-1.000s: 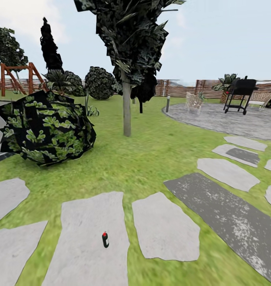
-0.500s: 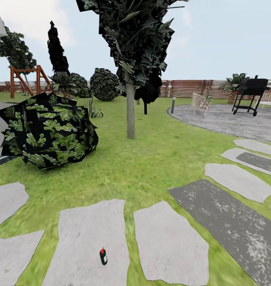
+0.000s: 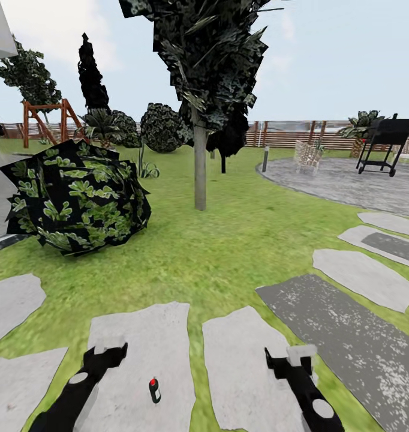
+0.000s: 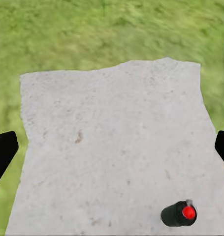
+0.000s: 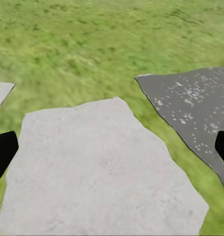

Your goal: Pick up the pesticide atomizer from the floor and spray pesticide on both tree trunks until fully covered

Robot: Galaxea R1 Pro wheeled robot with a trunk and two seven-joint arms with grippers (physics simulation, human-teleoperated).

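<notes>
The fingers of the left gripper (image 3: 111, 351) and right gripper (image 3: 288, 358) are spread wide and empty. The atomizer (image 3: 154, 390) stands on a grey stone (image 3: 138, 336) between them, nearer the left, ready to grab. The trunk (image 3: 200, 162) waits far ahead.

No readable text, number, brand or sign anywhere. Only a pale label patch on the pesticide atomizer (image 3: 155, 390), too small and blurred to read. Nothing written on the paving stones, the fence or the grill.
</notes>
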